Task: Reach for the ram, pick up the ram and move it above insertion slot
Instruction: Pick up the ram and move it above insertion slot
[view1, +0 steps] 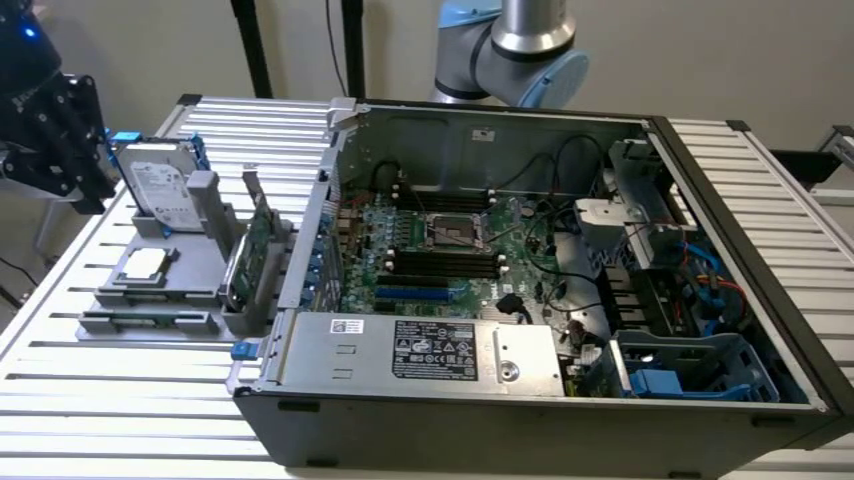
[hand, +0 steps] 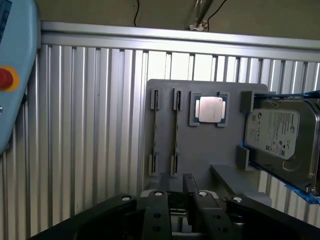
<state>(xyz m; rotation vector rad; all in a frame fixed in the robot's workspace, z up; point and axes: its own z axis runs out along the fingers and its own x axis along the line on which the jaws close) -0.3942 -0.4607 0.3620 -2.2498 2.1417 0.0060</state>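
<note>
Ram (hand: 175, 132) stands on edge in a narrow slot of the grey plastic holder (hand: 200, 155), a thin green stick. A second slot runs beside it, and we cannot tell whether that one is filled. The holder sits by the ribbed metal table's (view1: 120, 400) edge at the exterior view's left, beside the open computer case (view1: 534, 410). It also carries a square silver chip (hand: 209, 109) and a boxy hard drive (hand: 280, 137). Our black gripper (view1: 74, 170) hovers above the ram end, spread a little and holding nothing. The stick lies below it, at that same end of the holder. We judge its long axis runs crosswise to the closing line.
</note>
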